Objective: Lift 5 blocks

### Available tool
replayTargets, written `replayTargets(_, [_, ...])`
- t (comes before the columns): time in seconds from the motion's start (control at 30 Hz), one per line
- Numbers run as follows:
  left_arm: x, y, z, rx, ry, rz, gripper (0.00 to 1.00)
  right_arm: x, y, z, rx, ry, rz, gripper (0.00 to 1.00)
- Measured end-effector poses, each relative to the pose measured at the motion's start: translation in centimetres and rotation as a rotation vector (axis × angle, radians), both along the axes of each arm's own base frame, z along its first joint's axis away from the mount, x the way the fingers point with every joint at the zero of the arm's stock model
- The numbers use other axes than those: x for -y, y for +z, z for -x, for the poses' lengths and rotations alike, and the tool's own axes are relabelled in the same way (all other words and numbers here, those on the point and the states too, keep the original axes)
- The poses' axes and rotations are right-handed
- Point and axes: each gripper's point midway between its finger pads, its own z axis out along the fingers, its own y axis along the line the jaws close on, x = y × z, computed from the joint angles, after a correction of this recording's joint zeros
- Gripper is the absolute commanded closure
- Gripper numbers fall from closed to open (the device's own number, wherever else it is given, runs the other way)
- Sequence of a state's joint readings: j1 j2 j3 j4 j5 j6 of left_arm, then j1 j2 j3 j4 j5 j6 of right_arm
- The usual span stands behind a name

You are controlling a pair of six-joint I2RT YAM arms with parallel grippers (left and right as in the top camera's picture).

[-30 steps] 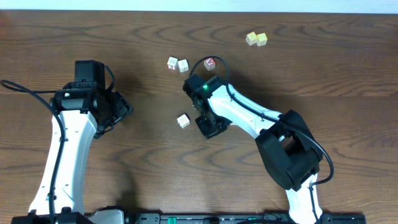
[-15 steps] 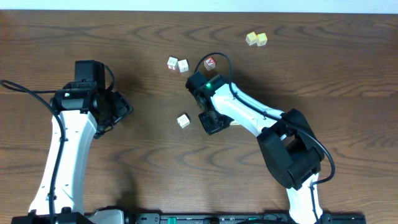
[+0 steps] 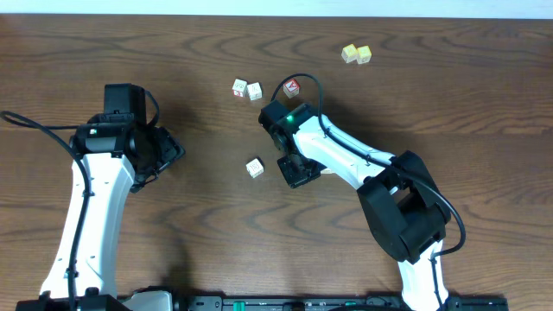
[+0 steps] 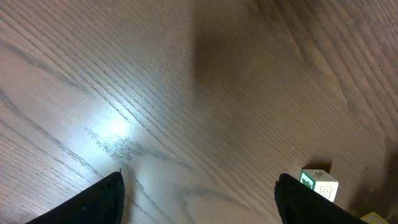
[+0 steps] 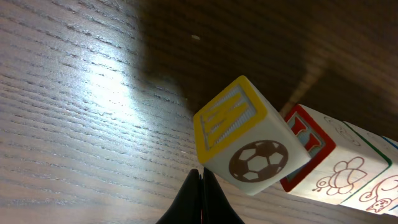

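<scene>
Broadly, the dark brown wooden bench filled the overhead view. Its far edge ran along the top as a pale strip and its near edge was lined by a black rail. Wide bare wood lay open at the far left, down the right side and between the two arms.

The white-and-black left arm rose from the near left. The right arm rose from the near right and reached toward the middle.

The left claw stood released, fingers spread wide over bare wood. The left wrist view showed a whitish cube with a green mark past its right-hand finger.

The right claw was clenched on nothing. A lone whitish wooden cube lay near it, on the left arm's side and apart from it. From the right wrist, a whitish cube with a yellow-framed face and a football picture lay just beside the shut tips, contact unclear. A red-framed cube and a green-framed cube stood in a row behind it.

Two more whitish picture cubes sat side by side farther off, with a red-and-white-topped cube near them. Two pale yellow cubes lay close to the far edge.
</scene>
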State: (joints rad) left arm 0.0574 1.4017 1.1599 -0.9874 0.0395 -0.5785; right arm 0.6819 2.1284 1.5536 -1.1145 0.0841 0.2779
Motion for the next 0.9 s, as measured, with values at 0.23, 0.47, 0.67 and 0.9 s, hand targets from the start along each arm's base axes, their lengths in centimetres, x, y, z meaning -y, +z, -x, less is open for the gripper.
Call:
replayTargets(0.23, [0.0,0.0,0.0,0.0,0.0,0.0,0.22,0.3,0.0,-0.1,0.008,0.002,0.015,0.99])
replayTargets(0.47, [0.0,0.0,0.0,0.0,0.0,0.0,0.22,0.8,0.1,-0.5,0.016,-0.008,0.025,0.99])
replayTargets(0.67, [0.0,0.0,0.0,0.0,0.0,0.0,0.22,1.5,0.1,-1.0,0.016,-0.032,0.025,0.99])
replayTargets(0.9, [0.0,0.0,0.0,0.0,0.0,0.0,0.22,1.7,0.1,-1.2,0.018,-0.037,0.028,0.99])
